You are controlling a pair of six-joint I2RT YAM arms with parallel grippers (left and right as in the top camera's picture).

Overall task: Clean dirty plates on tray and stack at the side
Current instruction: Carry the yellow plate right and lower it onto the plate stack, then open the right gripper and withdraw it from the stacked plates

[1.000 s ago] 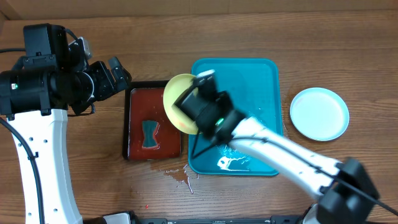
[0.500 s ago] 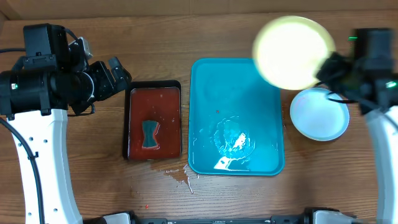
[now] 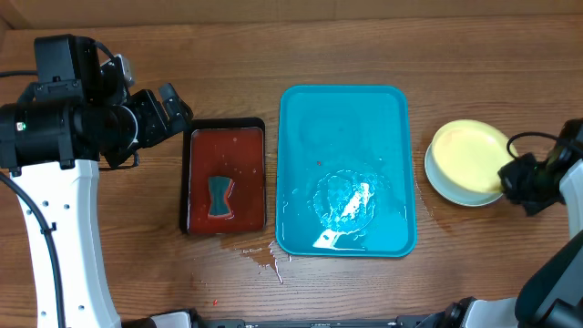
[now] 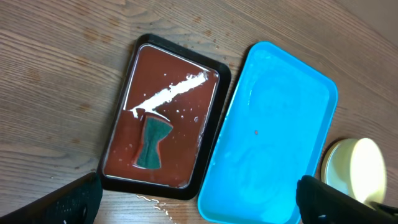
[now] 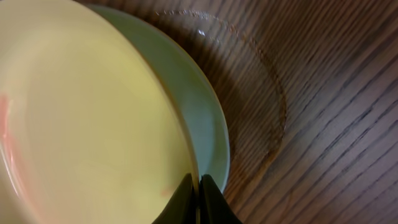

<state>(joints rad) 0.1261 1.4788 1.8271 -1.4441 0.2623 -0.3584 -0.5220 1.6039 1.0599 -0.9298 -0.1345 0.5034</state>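
Observation:
The turquoise tray (image 3: pixel 344 118) lies mid-table, wet and holding no plates; it also shows in the left wrist view (image 4: pixel 273 124). A yellow-green plate (image 3: pixel 466 150) rests on the light-blue plate (image 3: pixel 460 200) to the right of the tray. My right gripper (image 3: pixel 512 175) is shut on the yellow plate's right rim. In the right wrist view the jaws (image 5: pixel 199 198) pinch the yellow plate (image 5: pixel 93 112) over the light-blue plate (image 5: pixel 212 118). My left gripper (image 3: pixel 173 105) hovers open and empty, up left, jaws wide (image 4: pixel 199 205).
A black-rimmed dark-red tray (image 3: pixel 193 182) left of the turquoise tray holds red liquid and a teal sponge (image 3: pixel 219 196), also in the left wrist view (image 4: pixel 151 142). Spilled water (image 3: pixel 264 255) lies on the wood near the front. A wet ring (image 5: pixel 273 112) marks the wood beside the plates.
My right arm swung the yellow plate from the tray's left edge across to the right and lowered it onto the light-blue plate. The left arm has not moved.

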